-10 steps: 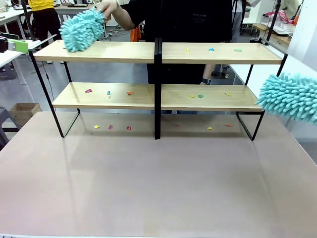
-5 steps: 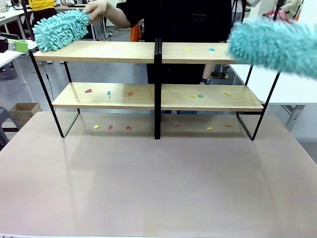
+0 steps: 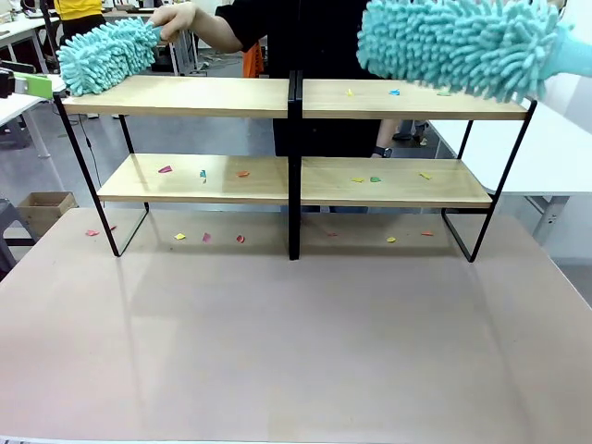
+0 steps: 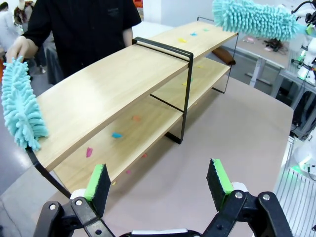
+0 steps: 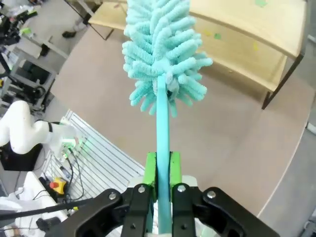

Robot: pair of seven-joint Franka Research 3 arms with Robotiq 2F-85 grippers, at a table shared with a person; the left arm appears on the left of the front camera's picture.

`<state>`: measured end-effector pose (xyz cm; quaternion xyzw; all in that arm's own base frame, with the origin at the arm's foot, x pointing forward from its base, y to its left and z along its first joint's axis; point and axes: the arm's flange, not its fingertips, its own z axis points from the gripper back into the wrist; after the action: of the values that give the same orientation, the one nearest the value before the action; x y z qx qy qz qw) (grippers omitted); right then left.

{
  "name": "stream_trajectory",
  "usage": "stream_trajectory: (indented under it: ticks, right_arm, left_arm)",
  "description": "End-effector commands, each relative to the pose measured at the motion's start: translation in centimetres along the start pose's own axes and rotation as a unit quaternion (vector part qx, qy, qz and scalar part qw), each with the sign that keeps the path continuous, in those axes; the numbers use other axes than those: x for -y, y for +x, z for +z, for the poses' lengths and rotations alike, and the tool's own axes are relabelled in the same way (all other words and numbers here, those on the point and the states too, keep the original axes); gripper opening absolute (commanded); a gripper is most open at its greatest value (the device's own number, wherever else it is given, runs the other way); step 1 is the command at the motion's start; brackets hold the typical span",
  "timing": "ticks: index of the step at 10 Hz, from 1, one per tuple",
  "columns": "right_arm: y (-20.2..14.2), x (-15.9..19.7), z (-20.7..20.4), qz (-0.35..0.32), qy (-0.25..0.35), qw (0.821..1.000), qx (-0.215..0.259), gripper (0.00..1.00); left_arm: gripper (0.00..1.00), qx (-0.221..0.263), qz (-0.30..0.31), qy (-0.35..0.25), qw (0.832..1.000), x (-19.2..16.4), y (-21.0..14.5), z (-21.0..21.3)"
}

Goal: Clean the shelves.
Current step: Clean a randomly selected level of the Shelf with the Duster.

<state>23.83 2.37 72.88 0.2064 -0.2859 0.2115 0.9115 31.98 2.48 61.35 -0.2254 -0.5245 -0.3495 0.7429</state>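
Note:
The shelves [image 3: 296, 97] stand across the far half of the table, with small coloured scraps [image 3: 370, 178] on the top right board and both lower boards. My right gripper [image 5: 163, 165] is shut on the handle of a teal fluffy duster [image 5: 165, 54]. That duster's head [image 3: 458, 46] hangs just above the top right board. My left gripper [image 4: 159, 180] is open and holds nothing, high over the table and facing the shelves [image 4: 123, 84]. A person's hand [image 3: 176, 18] holds a second teal duster [image 3: 106, 54] on the left end of the top left board.
Loose scraps [image 3: 205, 238] lie on the pinkish table [image 3: 296, 351] under the shelves, one red bit [image 3: 92, 232] by the left leg. A cardboard box [image 3: 42, 208] sits on the floor at left. A white table [image 3: 555, 157] stands at right.
My right duster swung up from beside the lower right board and moved left over the top right board. The person's duster slid to the top board's left end. A red scrap now lies on the table.

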Motion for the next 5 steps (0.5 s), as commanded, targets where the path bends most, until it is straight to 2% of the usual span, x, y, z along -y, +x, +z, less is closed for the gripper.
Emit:
stream_trajectory:
  ticks: [1, 2, 3, 5]
  right_arm:
    - [3.1, -0.7, -3.7, -0.001, -0.024, 0.999, 0.046, 0.12]
    - [5.0, -1.1, -5.6, -0.003, -0.04, 0.998, 0.055, 0.12]
    - [6.6, -0.9, -7.7, -0.011, -0.045, 0.998, 0.044, 0.12]
    - [7.5, -1.1, -11.6, -0.029, -0.068, 0.997, 0.022, 0.12]
  left_arm:
    - [1.0, 0.0, 0.001, -0.002, 1.0, -0.1, -0.1, -0.1]
    - [1.0, 0.0, 0.001, -0.002, 1.0, -0.1, -0.1, -0.1]
    - [1.0, 0.0, 0.001, -0.002, 1.0, -0.1, -0.1, -0.1]
    - [1.0, 0.0, 0.001, -0.002, 1.0, -0.1, -0.1, -0.1]
